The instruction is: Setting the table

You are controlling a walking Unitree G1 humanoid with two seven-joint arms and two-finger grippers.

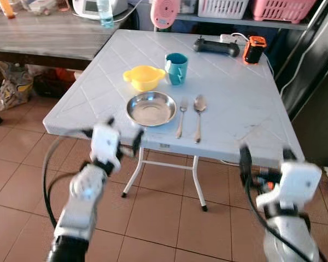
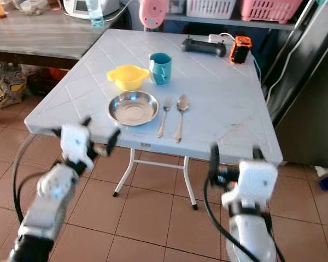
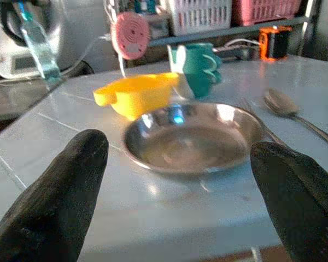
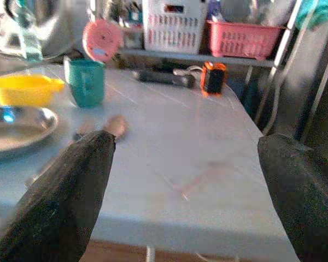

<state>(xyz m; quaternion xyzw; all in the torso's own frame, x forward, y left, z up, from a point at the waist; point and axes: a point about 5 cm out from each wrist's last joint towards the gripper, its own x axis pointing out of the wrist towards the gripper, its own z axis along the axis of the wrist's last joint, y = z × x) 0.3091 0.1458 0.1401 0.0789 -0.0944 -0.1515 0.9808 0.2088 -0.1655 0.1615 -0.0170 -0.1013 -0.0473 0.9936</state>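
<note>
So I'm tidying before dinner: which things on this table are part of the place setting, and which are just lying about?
Place setting:
steel plate
fork
spoon
teal mug
yellow bowl

Lying about:
black handheld device
orange and black gadget
white power strip

Both grippers hang open short of the table's near edge.

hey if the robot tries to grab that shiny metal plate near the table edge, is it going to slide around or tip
The metal plate looks thin and polished, lying flat on the smooth white table, so a sideways nudge would probably make it slide, not tip. Its low, sloped rim gives the left tool little to pinch. It likely stays rigid and light.
</note>
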